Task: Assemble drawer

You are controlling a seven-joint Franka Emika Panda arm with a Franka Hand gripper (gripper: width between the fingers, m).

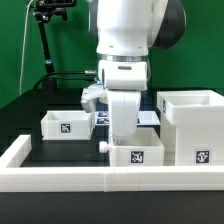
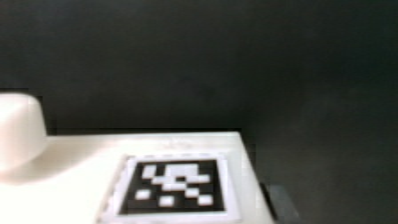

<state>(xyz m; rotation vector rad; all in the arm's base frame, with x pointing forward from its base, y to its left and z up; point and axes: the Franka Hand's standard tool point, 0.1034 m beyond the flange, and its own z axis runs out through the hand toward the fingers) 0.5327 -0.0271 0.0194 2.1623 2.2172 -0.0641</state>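
The drawer's tall hollow case (image 1: 190,122) stands at the exterior view's right, its tag facing front. One small tray (image 1: 62,125) sits at the left. The second tray (image 1: 136,155) lies in front by the border wall, with its knob (image 1: 103,146) pointing to the exterior view's left. My gripper (image 1: 122,132) reaches down into this tray, and the tray hides its fingertips. In the wrist view the tray's white face and tag (image 2: 175,185) fill the lower part, with the knob (image 2: 16,130) beside it. The jaws do not show clearly.
A low white border wall (image 1: 60,178) runs along the front and the exterior view's left. The marker board (image 1: 100,117) lies behind the arm on the black table (image 2: 214,60). A black camera stand (image 1: 45,40) rises at the back left.
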